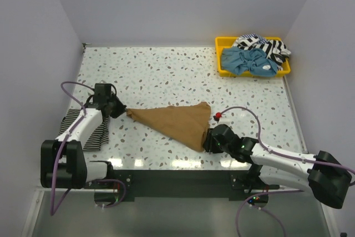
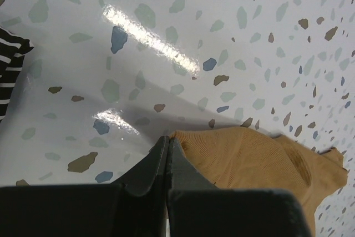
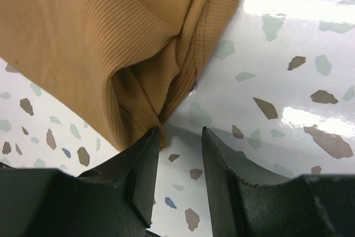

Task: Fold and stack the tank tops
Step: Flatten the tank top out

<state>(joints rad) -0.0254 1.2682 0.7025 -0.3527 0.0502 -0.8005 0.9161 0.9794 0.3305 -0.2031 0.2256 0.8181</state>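
A plain tan-brown tank top (image 1: 177, 120) lies bunched in a rough triangle at the table's middle front. My left gripper (image 1: 122, 110) is shut on its left corner; in the left wrist view the shut jaws (image 2: 167, 139) meet the cloth's (image 2: 260, 159) tip. My right gripper (image 1: 207, 141) is open at the cloth's lower right corner. In the right wrist view (image 3: 179, 130) bare table shows between its jaws, and the cloth (image 3: 100, 37) touches the left finger. A black-and-white striped tank top (image 1: 95, 135) lies flat under my left arm and shows at the left wrist view's edge (image 2: 10, 59).
A yellow tray (image 1: 218, 59) stands at the back right corner with a light blue top (image 1: 247, 59) and a striped top (image 1: 266, 45) heaped in it. White walls close the table at the back and both sides.
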